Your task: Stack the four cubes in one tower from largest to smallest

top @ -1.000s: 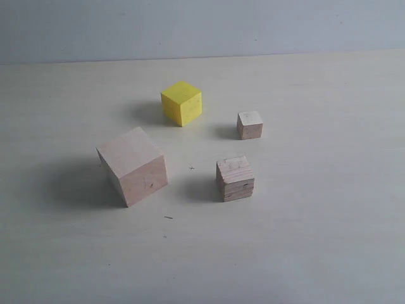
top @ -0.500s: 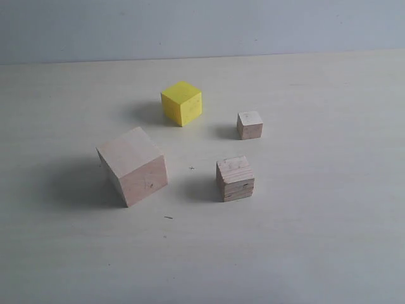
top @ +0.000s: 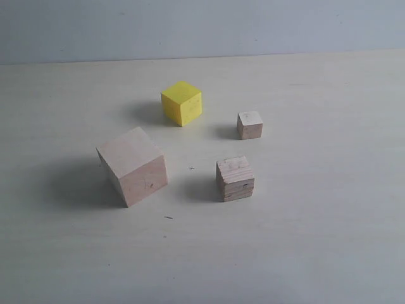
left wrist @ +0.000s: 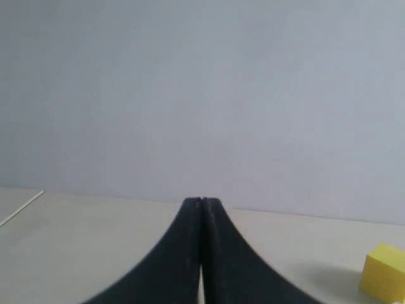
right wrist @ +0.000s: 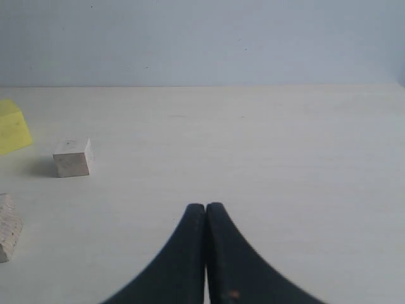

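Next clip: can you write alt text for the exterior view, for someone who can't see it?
Four cubes stand apart on a pale table, none stacked: a large pale wood cube near left, a yellow cube behind it, a small pale cube to the yellow one's right, and a grainy cracked cube near right. No arm shows.

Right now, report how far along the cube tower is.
Done: nothing; the largest pale cube, yellow cube, cracked cube and smallest cube all sit apart on the table. In hand: nothing; left pincer and right pincer are shut, empty. Left: stack yellow, cracked, then smallest onto the largest.
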Controlling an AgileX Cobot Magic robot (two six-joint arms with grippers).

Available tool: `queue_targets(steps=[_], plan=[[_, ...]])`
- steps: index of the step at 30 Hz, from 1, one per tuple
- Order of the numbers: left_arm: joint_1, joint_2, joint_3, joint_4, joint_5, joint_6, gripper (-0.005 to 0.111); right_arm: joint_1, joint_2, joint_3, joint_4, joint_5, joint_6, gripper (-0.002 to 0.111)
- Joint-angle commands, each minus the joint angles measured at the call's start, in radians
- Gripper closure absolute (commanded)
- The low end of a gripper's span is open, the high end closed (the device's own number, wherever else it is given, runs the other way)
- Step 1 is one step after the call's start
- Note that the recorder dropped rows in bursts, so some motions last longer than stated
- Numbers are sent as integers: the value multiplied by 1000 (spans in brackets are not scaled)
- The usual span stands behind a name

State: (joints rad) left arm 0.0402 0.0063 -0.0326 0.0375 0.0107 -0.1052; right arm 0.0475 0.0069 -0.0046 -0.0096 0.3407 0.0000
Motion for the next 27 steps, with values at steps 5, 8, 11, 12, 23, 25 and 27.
queue_targets(steps=[5,8,11,12,23,25,27], plan=[[-1,89,-151,4,54,-60,107,-6,-7,5,2,-5,0,108],[-9,150,-220,4,135,-60,107,-6,-7,5,2,-5,0,108],[-38,216,-295,2,202,-58,107,-6,-7,5,2,-5,0,108],[-55,241,-319,-4,227,-56,107,-6,-7,5,2,-5,0,108],[-290,583,-447,-483,519,373,107,-6,-7,5,2,-5,0,108],[-317,671,-447,-644,534,476,107,-6,-7,5,2,-5,0,108],[-319,723,-447,-704,511,476,107,-6,-7,5,2,-5,0,108]])
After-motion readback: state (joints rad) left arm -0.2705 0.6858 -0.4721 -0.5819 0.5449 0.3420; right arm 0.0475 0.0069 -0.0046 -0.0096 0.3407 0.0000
